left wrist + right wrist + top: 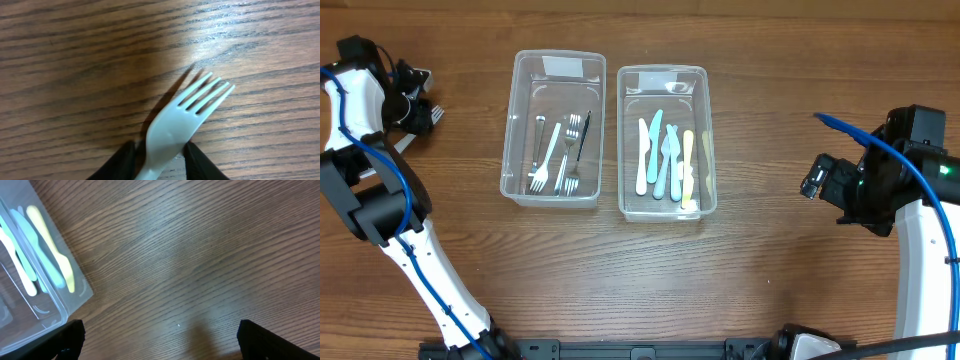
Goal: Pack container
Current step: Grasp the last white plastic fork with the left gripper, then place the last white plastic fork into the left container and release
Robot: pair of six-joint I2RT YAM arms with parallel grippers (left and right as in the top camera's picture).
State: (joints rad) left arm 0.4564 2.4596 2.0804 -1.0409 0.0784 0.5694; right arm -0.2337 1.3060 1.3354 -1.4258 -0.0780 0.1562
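Well, the white fork (172, 127) was out on the bare counter (770, 270), well to the left of the fork tub (510, 130), about level with that tub's far half. Its tines pointed up and to the right in the left wrist view, and a dark shadow lay along its left edge. The left fingers (197, 160) sat close on either side of its neck. The right-hand one looked to be touching the plastic, while the other side was lost in shadow, so I couldn't tell whether the fork was truly clamped. Inside the fork tub lay a handful of forks (560, 150), handles mostly towards the far end, one of them dark. Just beside the fork tub on its right stood the knife tub (623, 140), parallel to it, holding pastel knives (665, 155) in white, teal, blue and yellow. Far to the right of the fork tub, beyond the knife tub, the right fingers (270, 340) were spread wide over bare wood, gripping nothing.
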